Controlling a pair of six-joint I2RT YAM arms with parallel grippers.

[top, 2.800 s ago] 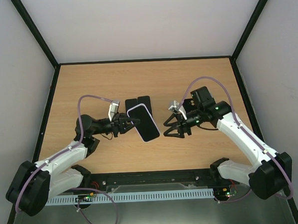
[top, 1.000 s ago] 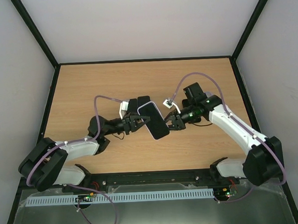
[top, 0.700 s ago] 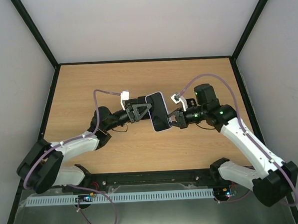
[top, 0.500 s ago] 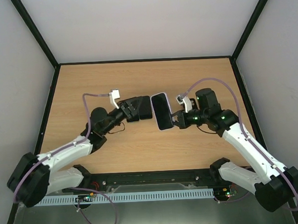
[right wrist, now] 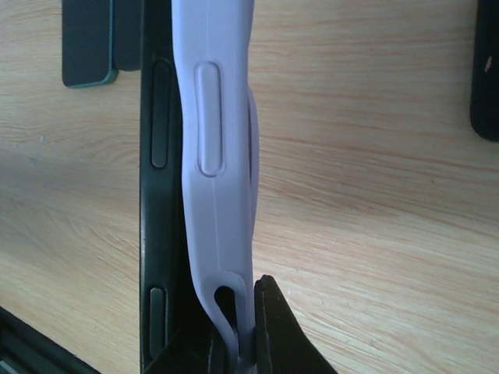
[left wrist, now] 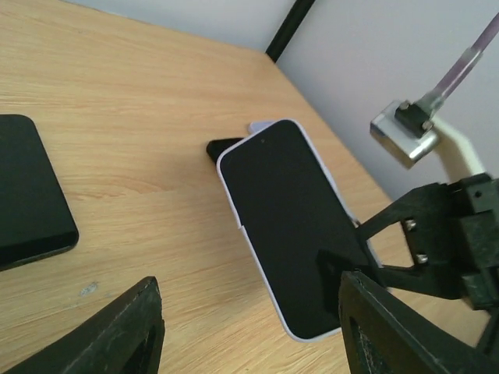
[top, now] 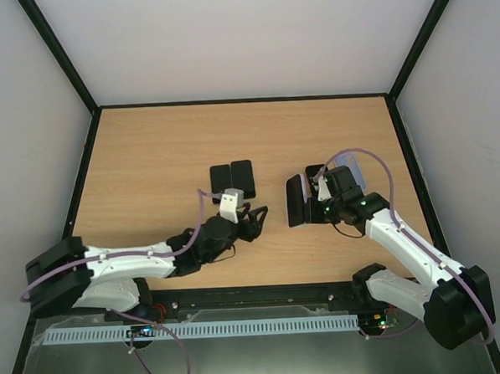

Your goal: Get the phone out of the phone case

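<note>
Currently: right gripper (right wrist: 232,347) clamped on lilac silicone case (right wrist: 214,156), black glass phone (right wrist: 158,117) part-freed; left gripper (top: 253,220), nine o'clock, agape, should grip phone.

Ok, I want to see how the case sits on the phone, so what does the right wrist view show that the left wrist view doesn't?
Only the right wrist view: the lilac phone case edge-on, its moulded button showing, beside the phone's dark side.
Only the left wrist view: the black screen face-on, and the left tool open and empty.
Both: the right tool gripping one end of the case, the wooden table, and a dark slab lying on it.
</note>
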